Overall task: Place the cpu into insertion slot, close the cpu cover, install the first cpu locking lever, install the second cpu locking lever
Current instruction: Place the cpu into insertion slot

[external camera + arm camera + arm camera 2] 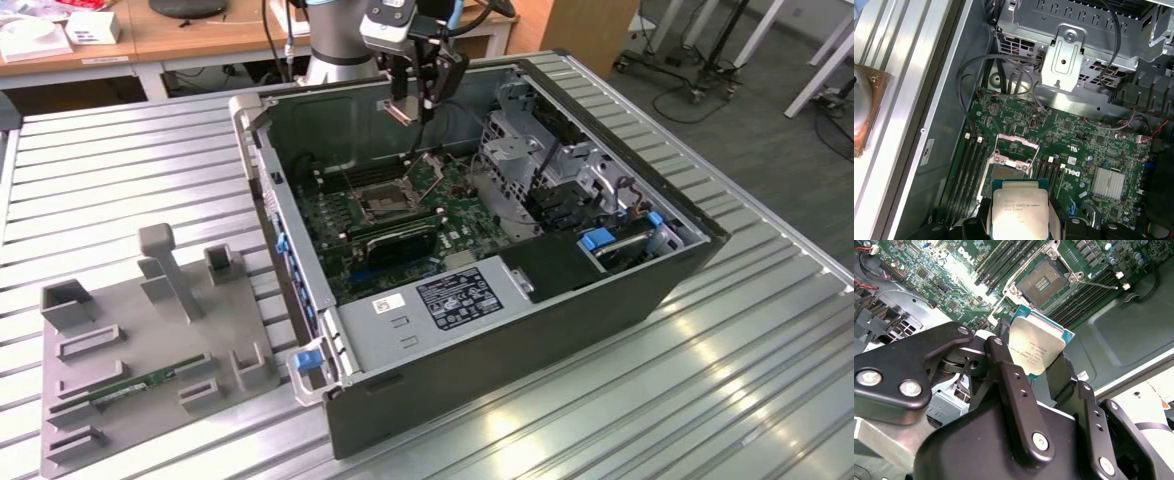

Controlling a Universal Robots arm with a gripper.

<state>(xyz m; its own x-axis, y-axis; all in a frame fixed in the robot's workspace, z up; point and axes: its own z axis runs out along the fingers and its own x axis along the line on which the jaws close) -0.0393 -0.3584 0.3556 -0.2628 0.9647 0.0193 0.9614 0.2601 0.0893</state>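
My gripper (pixel 404 108) hangs above the open computer case, shut on the cpu (pixel 399 110), a small flat square chip with a silver face. Both wrist views show the cpu (pixel 1036 346) (pixel 1019 212) pinched by its edges between the black fingers (pixel 1004 367). It is held in the air, apart from the board. Below it lies the insertion slot (pixel 387 203) (pixel 1041 280), a dark square socket in a silver frame with nothing in it. The cpu cover (pixel 434 168) (pixel 1015 147) stands tilted up at the socket's far side.
The green motherboard (pixel 400 240) lies inside the case between tall metal walls (pixel 267 170), with drive cages and cables (pixel 534 160) on the exterior view's right. Long black memory slots (pixel 1089 290) flank the socket. A grey fixture tray (pixel 120 400) holds a memory stick (pixel 140 385).
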